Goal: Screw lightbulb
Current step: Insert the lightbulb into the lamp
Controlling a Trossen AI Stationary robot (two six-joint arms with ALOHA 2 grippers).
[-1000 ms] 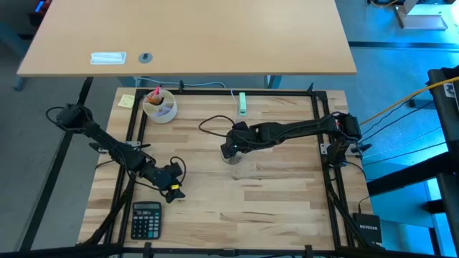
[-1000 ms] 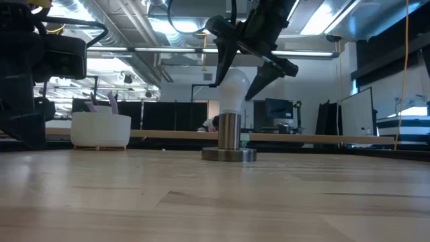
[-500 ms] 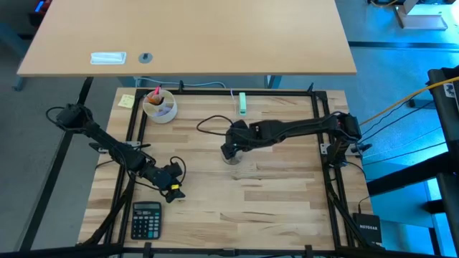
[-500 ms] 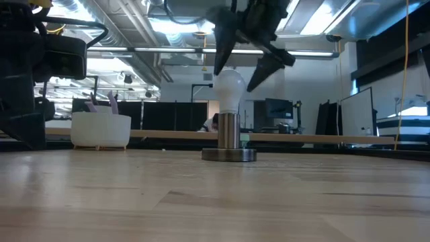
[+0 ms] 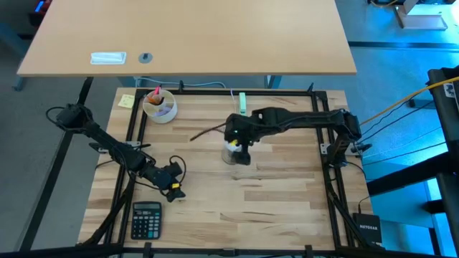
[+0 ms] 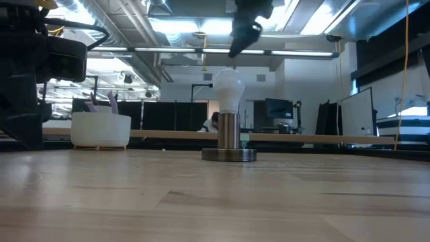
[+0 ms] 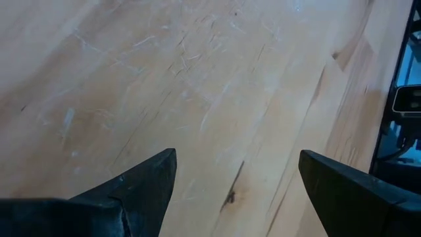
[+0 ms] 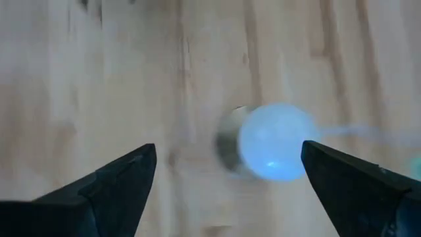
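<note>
The white lightbulb [image 6: 228,87] stands upright with its screw base in the round grey metal socket [image 6: 229,153] at the table's middle. It also shows in the right wrist view [image 8: 276,141]. My right gripper [image 8: 228,148] is open and hangs above the bulb, fingers pointing down, touching nothing. In the low view only its lower end [image 6: 243,28] shows, clear of the bulb's top. My left gripper [image 7: 237,168] is open and empty, low over the bare wood at the table's near left [image 5: 172,188].
A thin pale cord [image 5: 208,129] runs from the socket toward the far edge. A pale green plug block [image 5: 242,102] and a white cup [image 5: 159,106] stand at the far edge. A calculator [image 5: 145,218] lies at the near left.
My right gripper, whose open fingers stood on either side of the bulb, has gone straight up and now hangs clear above it; the arm has swung a little toward the table's far edge. The bulb has stayed upright in the socket.
</note>
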